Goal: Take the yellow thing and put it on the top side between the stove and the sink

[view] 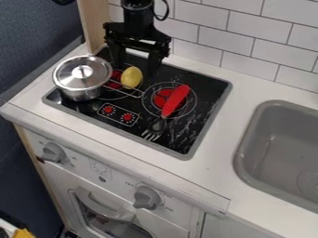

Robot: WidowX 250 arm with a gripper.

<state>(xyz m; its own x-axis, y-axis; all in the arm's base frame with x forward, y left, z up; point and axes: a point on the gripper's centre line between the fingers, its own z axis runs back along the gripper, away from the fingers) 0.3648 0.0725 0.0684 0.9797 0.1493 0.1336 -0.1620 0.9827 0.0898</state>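
The black gripper (135,68) hangs over the back left part of the stove, open, its two fingers set wide apart. A yellow egg-shaped thing (131,77) stands out between and just in front of the fingers, beside the pot's wire handle; I cannot tell whether it rests on the handle or on the stove. The black stove top (208,95) is on the left of the white counter (229,135), and the grey sink (247,139) is on the right. A strip of white counter runs between them.
A lidded metal pot (82,76) stands on the stove's left side, its handle pointing right. A fork with a red handle (175,100) lies across the right burner. White wall tiles (236,39) rise behind the counter.
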